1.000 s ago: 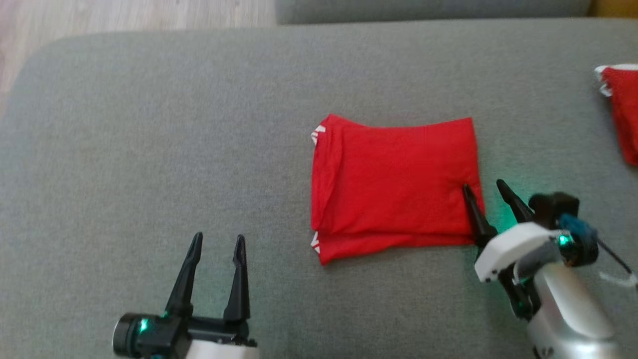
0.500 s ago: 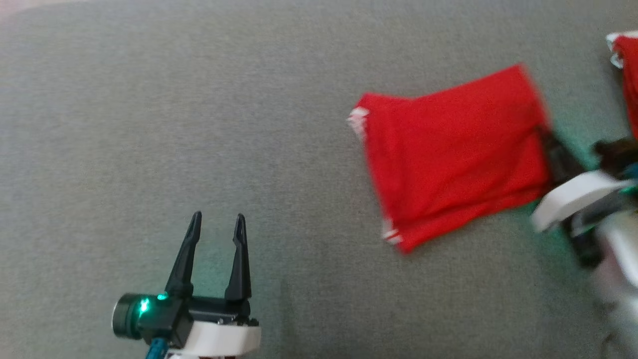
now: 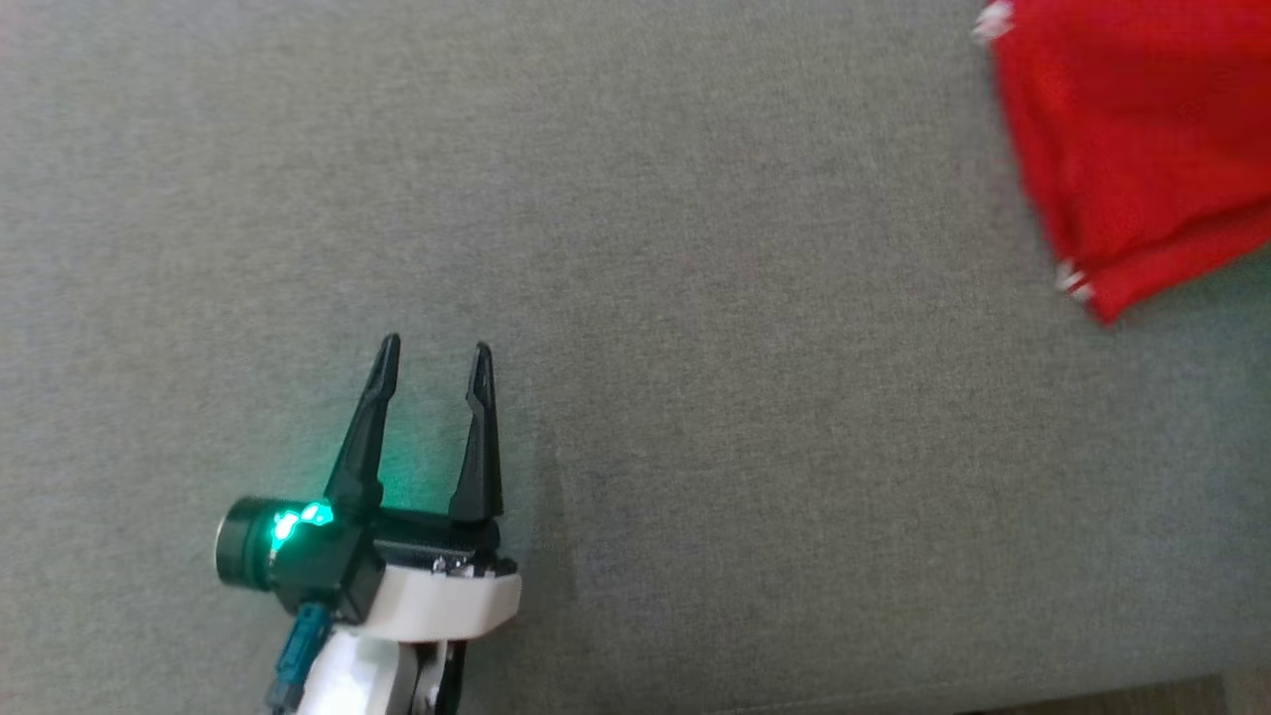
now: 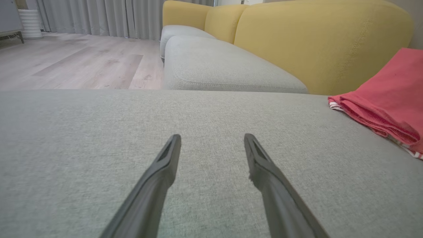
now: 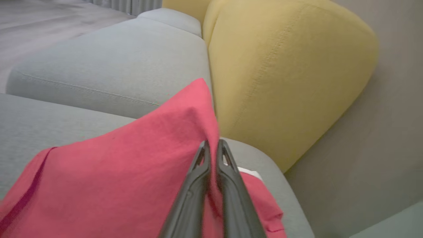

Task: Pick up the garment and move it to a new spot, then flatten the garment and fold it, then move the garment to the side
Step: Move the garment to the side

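Observation:
The folded red garment (image 3: 1132, 149) lies at the head view's upper right, cut off by the frame edge, with white trim at its left corners. In the right wrist view my right gripper (image 5: 213, 143) is shut on the garment (image 5: 132, 172), pinching its edge so the cloth rises to a peak at the fingertips. My left gripper (image 3: 434, 348) stands open and holds nothing at the lower left, low over the grey cushion (image 3: 695, 397) and far from the cloth. The left wrist view has its open fingers (image 4: 212, 137) in front and the garment (image 4: 386, 99) at the right edge.
Yellow sofa backrests (image 5: 284, 76) rise behind the cushion, close behind the gripped cloth. More red cloth with a white edge (image 5: 261, 198) lies under the right fingers. A second grey seat (image 4: 224, 66) and wooden floor (image 4: 82, 62) lie beyond. The cushion's front edge (image 3: 1092, 695) runs along the bottom right.
My right gripper has shut on the garment's right edge and pulled it to the right, turning it. The head camera has shifted too. The left gripper has stayed open.

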